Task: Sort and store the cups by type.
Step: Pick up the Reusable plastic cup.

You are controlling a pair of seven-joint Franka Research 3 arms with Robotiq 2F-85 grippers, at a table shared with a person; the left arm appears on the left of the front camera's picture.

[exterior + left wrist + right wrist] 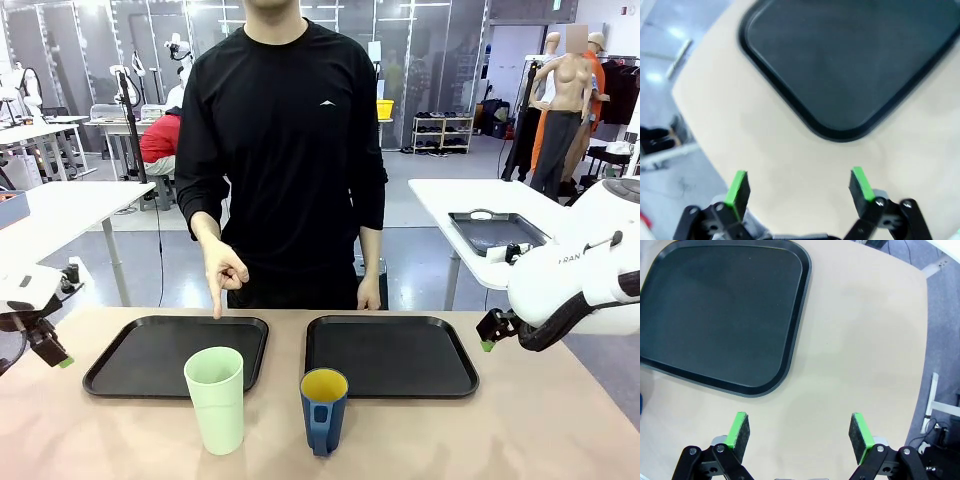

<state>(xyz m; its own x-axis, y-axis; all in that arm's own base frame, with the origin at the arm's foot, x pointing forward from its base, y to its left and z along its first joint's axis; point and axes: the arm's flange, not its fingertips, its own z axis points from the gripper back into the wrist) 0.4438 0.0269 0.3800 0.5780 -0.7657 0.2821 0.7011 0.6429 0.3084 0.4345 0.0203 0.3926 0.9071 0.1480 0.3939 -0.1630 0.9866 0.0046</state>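
Note:
A tall pale mint-green tumbler (pixel 216 399) stands upright near the table's front edge, before the left black tray (pixel 140 362). Beside it to the right stands a shorter dark blue mug (pixel 323 410) with a yellow interior, its handle facing the camera, before the right black tray (pixel 400 357). My left gripper (pixel 799 187) is open above bare table off a corner of the left tray (pixel 840 65). My right gripper (pixel 799 431) is open over bare table beside the right tray (pixel 715 315). A person's hand (pixel 224 272) points down at the left tray's far edge.
The person in black stands at the far side, the other hand (pixel 368 295) resting at the table edge. The left arm (pixel 35 300) hovers at the table's left end, the right arm (pixel 570 290) at its right end. Both trays hold nothing.

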